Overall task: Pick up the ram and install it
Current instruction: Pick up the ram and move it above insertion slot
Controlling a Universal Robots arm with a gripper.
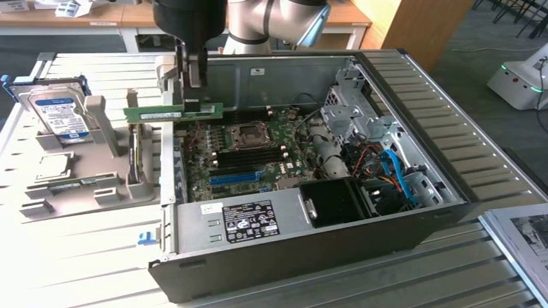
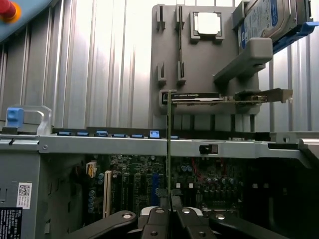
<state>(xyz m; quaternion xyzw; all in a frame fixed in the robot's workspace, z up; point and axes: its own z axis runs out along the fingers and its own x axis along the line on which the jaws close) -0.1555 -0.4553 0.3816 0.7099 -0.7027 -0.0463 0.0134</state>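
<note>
Currently the hand (image 1: 197,101) clamps the ram (image 1: 158,114), its long axis level.

arm vertical; pincer (image 1: 195,97) pointing down, clamped

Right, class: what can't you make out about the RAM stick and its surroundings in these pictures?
- RAM stick label: too small in the exterior view, edge-on in the wrist view.
- Motherboard memory slot latches: too small, exterior view.
- Hard drive: cut off by the wrist view's edge.
</note>
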